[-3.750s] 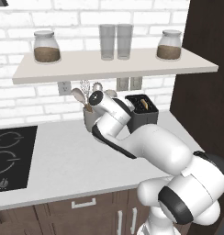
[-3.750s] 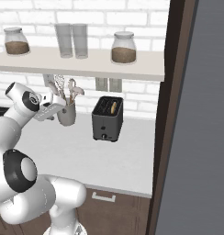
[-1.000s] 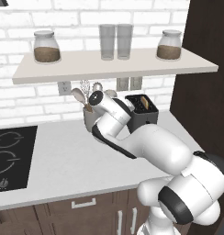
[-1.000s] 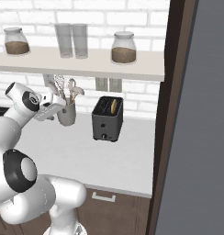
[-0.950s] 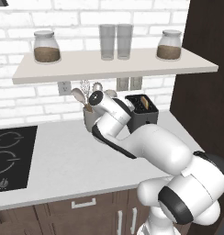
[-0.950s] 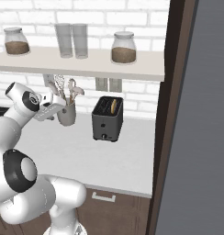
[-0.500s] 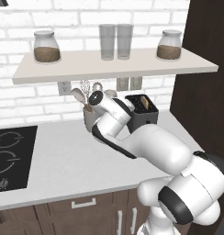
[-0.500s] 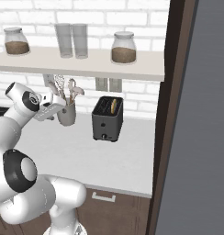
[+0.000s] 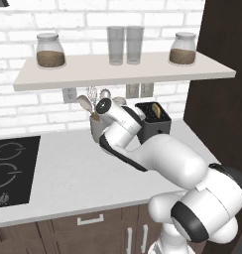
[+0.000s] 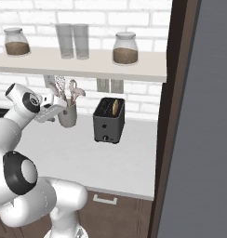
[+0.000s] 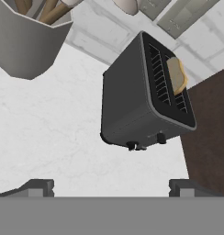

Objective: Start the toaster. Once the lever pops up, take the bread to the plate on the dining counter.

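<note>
Apparently nothing has shifted over the last few seconds: the small black boxy toaster (image 10: 109, 122) sits on the pale worktop surface (image 10: 101, 160) against the brick wall, a tan bread slice (image 11: 177, 75) standing in one slot, its dark lever (image 11: 161, 138) seemingly not yet pressed. The gripper (image 10: 51, 111) hovers well left of it, fingers spread wide and empty, beside a grey utensil pot (image 9: 96, 129). No writing is legible.
</note>
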### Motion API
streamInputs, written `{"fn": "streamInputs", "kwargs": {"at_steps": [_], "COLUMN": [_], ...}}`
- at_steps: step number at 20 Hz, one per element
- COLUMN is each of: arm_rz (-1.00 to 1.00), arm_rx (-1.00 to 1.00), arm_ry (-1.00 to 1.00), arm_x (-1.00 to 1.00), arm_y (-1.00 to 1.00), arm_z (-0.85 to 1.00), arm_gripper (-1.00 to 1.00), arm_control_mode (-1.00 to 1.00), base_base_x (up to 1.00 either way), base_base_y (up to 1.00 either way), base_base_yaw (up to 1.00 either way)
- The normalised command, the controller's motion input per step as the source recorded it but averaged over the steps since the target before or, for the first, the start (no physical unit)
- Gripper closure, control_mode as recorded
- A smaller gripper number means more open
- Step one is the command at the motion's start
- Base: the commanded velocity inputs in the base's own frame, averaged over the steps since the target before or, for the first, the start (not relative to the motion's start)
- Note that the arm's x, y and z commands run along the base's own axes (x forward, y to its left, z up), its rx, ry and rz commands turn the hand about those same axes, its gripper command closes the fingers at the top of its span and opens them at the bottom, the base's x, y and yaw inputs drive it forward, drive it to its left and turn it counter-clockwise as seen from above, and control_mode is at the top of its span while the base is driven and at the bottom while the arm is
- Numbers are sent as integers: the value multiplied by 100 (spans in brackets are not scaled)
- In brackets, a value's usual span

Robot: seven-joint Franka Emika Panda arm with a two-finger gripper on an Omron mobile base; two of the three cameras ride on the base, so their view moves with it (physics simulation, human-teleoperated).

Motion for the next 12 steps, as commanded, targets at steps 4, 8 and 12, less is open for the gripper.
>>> {"fn": "streamInputs", "kwargs": {"at_steps": [4,8,12], "arm_rz": [0,0,0], "arm_rx": [0,0,0], "arm_ry": [0,0,0], "arm_x": [0,0,0], "arm_y": [0,0,0], "arm_z": [0,0,0], "arm_gripper": [-100,-100,-100], "arm_control_mode": [-100,-100,-100], "base_base_x": [0,0,0], "base_base_y": [0,0,0], "base_base_yaw": [0,0,0]}}
